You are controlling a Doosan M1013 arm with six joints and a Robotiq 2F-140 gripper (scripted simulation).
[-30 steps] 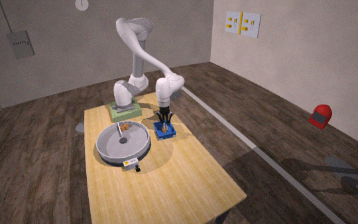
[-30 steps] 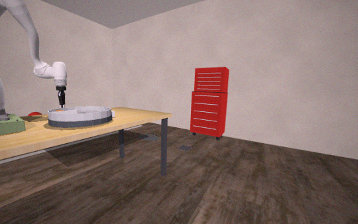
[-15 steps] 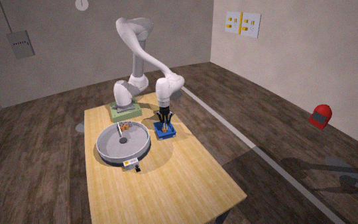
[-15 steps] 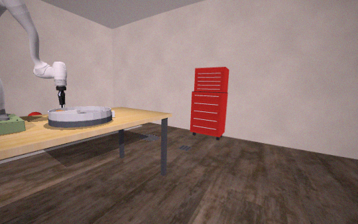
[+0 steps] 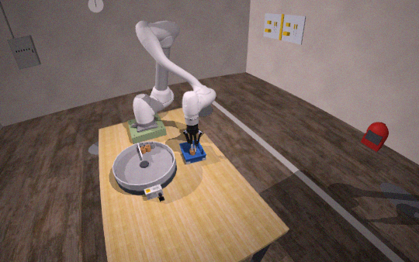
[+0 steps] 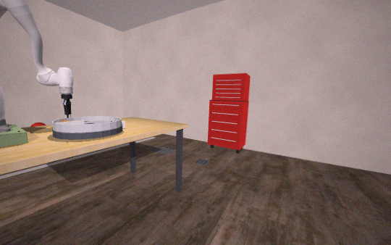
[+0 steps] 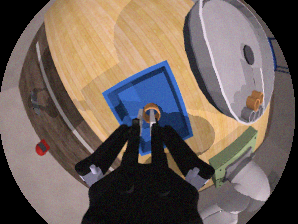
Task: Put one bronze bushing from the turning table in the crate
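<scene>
Two or more bronze bushings (image 5: 146,149) (image 7: 254,101) remain on the right turning table (image 5: 157,170) (image 6: 87,127) (image 7: 227,45); left, one bushing (image 5: 192,153) (image 7: 152,106) is inside the crate (image 5: 195,160) (image 7: 135,95). The gripper's (image 5: 192,147) (image 6: 68,116) (image 7: 146,118) fingers stand close together there; I can't tell whether they clamp it. Only letting go seems left.

Crate (image 5: 187,158) (image 7: 175,95) beside turning table (image 5: 144,182) (image 6: 88,128) (image 7: 202,75), bushings (image 5: 146,149) (image 7: 254,101) on turntable

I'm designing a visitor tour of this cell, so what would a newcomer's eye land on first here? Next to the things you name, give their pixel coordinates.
Probably the big white arm (image 5: 176,69), rising from a green base at the table's far end. Next, the round grey turning table (image 5: 128,170) (image 6: 87,128) (image 7: 227,55) beside the small blue crate (image 5: 195,159) (image 7: 111,94). In the exterior view, the tall red tool cabinet (image 6: 228,123) by the wall stands out.
</scene>
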